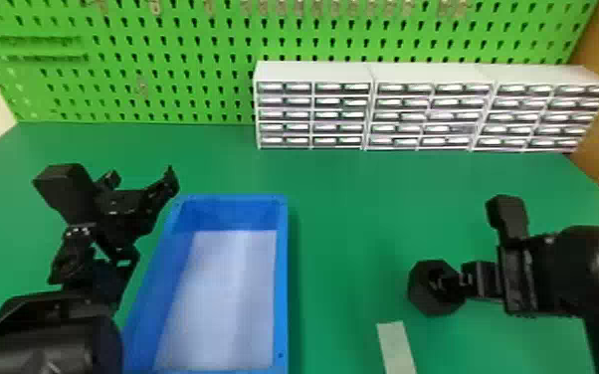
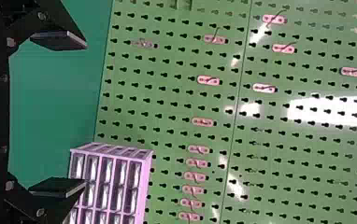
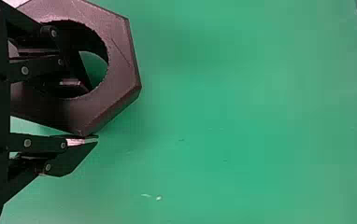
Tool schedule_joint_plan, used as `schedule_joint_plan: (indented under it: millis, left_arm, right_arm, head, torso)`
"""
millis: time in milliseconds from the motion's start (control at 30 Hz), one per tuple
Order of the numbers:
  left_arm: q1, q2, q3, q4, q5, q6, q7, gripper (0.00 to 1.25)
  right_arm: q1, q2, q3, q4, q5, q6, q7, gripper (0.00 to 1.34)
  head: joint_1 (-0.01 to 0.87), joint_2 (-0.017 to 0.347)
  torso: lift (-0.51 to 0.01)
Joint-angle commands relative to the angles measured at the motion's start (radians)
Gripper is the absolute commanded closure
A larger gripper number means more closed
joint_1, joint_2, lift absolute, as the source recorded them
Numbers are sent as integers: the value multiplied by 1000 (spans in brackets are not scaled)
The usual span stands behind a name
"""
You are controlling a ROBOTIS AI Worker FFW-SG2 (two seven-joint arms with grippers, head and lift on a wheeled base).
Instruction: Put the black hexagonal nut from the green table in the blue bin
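Observation:
Over the right part of the green table [image 1: 343, 209], my right gripper [image 1: 447, 284] is shut on the black hexagonal nut [image 1: 430, 306]. In the right wrist view the gripper [image 3: 87, 114] has one finger inside the hole of the nut [image 3: 122, 70] and the other against its outer side. Whether the nut touches the table, I cannot tell. The blue bin [image 1: 281, 278] stands left of the nut, with a pale bottom. My left gripper [image 1: 132, 204] is at the bin's left side, near its far corner; in its wrist view the gripper [image 2: 85, 114] is open, nothing between its fingers.
White drawer cabinets [image 1: 313, 72] line the back right of the table, before a green pegboard [image 1: 164, 94]. A pale strip [image 1: 396, 345] lies on the table near the front, between bin and right arm. Bare green surface separates the bin from the nut.

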Motion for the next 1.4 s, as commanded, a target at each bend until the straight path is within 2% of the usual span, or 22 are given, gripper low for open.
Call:
schedule_joint_plan:
  millis: [0,233,400,667,933,1367]
  left_arm:
    - [1,0,-1,0,0,0,0,231]
    - [1,0,-2,0,0,0,0,231]
    - [1,0,-2,0,0,0,0,231]
    - [1,0,-2,2,0,0,0,231]
    - [-2,0,-4,3,0,0,2,231]
    - [-2,0,-10,5,2,0,3,231]
  right_arm:
    - [-1,3,-10,-37,-8,-10,0,1049]
    - [2,2,-16,-90,-35,-88,0,1049]
    - [39,6,-19,-94,-96,-297,0,1049]
    - [83,26,-19,-120,-111,-524,1,1049]
    - [121,17,4,-122,-125,-776,0,1049]
    - [181,55,5,-116,-122,-1150,0,1061]
  head:
    - [686,51]
    - [686,51]
    - [686,51]
    - [686,51]
    - [686,51]
    - [686,51]
  torso:
    - [-97]
    - [-97]
    - [-97]
    - [-97]
    - [-97]
    - [-97]
